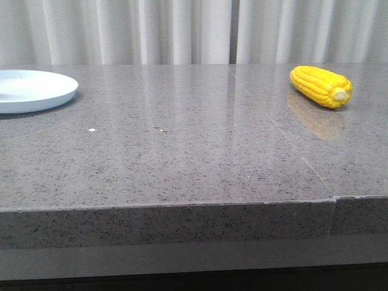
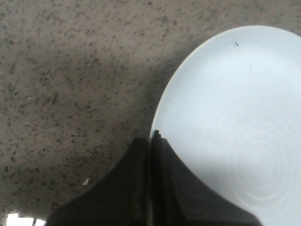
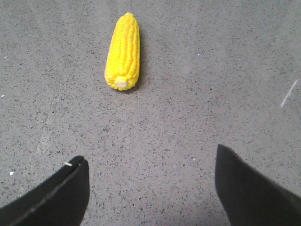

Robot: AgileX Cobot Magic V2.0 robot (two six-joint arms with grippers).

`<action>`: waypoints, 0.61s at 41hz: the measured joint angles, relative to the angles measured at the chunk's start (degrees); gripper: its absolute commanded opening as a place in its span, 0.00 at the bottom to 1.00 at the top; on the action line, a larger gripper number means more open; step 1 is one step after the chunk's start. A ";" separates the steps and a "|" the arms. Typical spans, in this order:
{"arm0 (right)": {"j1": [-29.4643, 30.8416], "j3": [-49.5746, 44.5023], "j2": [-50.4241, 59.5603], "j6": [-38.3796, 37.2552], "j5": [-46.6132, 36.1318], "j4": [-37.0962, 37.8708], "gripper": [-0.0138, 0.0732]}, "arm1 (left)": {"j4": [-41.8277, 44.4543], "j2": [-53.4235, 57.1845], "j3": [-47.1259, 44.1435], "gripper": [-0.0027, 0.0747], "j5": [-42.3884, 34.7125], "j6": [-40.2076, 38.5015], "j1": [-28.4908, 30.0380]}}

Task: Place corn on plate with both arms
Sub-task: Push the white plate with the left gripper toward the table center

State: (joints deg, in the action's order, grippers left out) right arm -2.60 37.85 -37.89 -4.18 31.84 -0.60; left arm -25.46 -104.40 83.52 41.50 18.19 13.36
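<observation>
The yellow corn [image 1: 322, 86] lies on its side at the back right of the grey stone table, pale cut end toward the front. It also shows in the right wrist view [image 3: 123, 52], ahead of my right gripper [image 3: 150, 162], which is open, empty and apart from it. The pale blue-white plate [image 1: 30, 90] sits at the far left, cut by the frame edge. In the left wrist view my left gripper [image 2: 151, 136] is shut on the plate's rim [image 2: 162, 106]. Neither arm shows in the front view.
The table [image 1: 182, 157] is speckled grey stone with a seam [image 1: 273, 130] running from back centre to front right. Its front edge [image 1: 170, 209] is near the camera. White curtains hang behind. Small white specks [image 1: 91, 130] lie near the plate.
</observation>
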 measured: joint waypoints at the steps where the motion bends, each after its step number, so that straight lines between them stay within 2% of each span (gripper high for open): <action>1: 0.00 0.00 0.00 0.00 0.00 0.00 0.82 | 0.03 0.54 0.00 0.01 0.13 0.10 -0.44; 14: 0.00 0.00 0.00 0.09 0.00 0.00 0.82 | -1.25 4.16 0.00 0.01 2.42 0.45 -12.02; 25: 0.00 0.00 0.00 0.09 0.00 0.00 0.82 | -1.65 4.16 0.00 0.01 1.20 0.54 -22.52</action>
State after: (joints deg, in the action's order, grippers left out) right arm -2.60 37.85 -37.89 -4.09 31.84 -0.60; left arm -27.11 -100.23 83.52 42.70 18.73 -9.16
